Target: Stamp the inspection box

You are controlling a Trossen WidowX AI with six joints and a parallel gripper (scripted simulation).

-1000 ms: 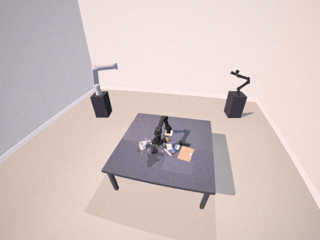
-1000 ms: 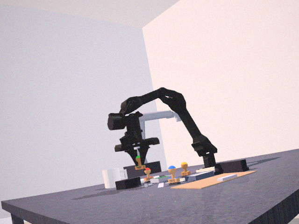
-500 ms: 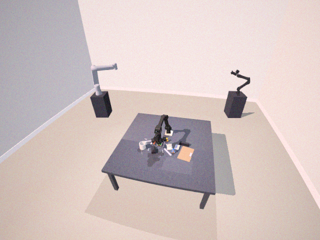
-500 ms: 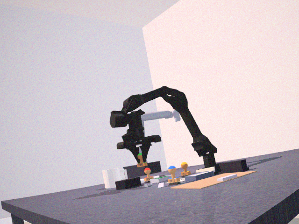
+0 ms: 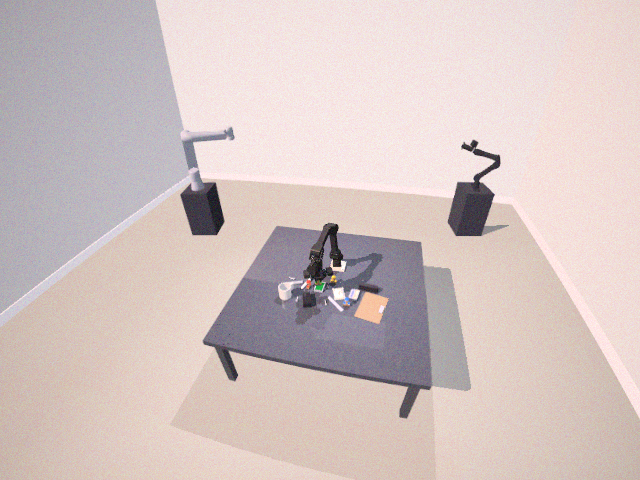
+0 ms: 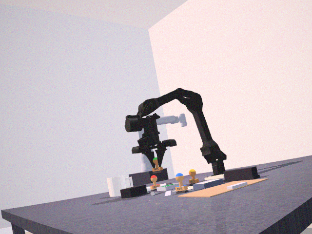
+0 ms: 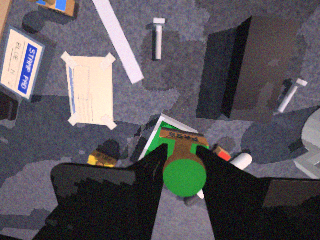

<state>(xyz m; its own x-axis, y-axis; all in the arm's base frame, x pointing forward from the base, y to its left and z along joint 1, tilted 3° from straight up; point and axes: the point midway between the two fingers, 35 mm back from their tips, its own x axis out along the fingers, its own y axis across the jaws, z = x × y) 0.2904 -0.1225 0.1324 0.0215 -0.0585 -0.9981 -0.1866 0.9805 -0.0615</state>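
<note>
Hand (image 7: 181,150) grips wooden stamp (image 7: 184,161), round green knob atop

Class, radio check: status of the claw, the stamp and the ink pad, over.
Claw shut on the green-knob stamp. Stamp aloft, over the green ink pad, not touching. Red-knob stamp close beside.

Table (image 5: 330,351): dark grey, bearing me.
Mug (image 5: 284,290): white, near my fingers.
Board (image 5: 371,307): tan, well apart from them.
</note>
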